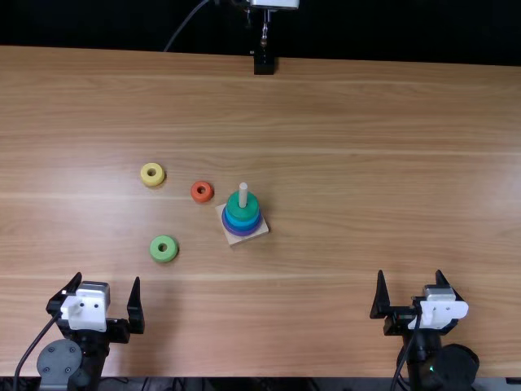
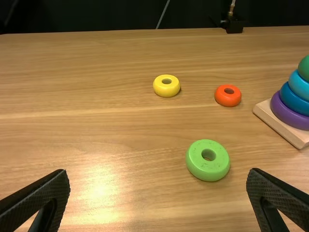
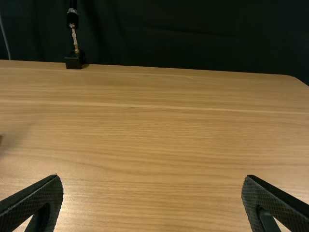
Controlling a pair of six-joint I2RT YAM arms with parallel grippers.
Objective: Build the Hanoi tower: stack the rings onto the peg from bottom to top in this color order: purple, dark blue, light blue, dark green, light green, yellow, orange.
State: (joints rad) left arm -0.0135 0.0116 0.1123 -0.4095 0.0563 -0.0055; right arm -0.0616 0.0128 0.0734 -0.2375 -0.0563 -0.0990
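My left gripper stands open at the near left, nearer the table's front edge than the loose light green ring. Around the peg on its square base lie purple, dark blue, light blue and, topmost, dark green rings. Left of this stack lies the orange ring, and farther left the yellow ring. In the left wrist view the left gripper has nothing between its fingers; the light green ring lies beyond. My right gripper, also the right gripper in its wrist view, is open and holds nothing.
A black stand with a thin metal rod is at the table's far edge. Bare wood of the table extends right of the stack. The two arms are well apart at the near edge.
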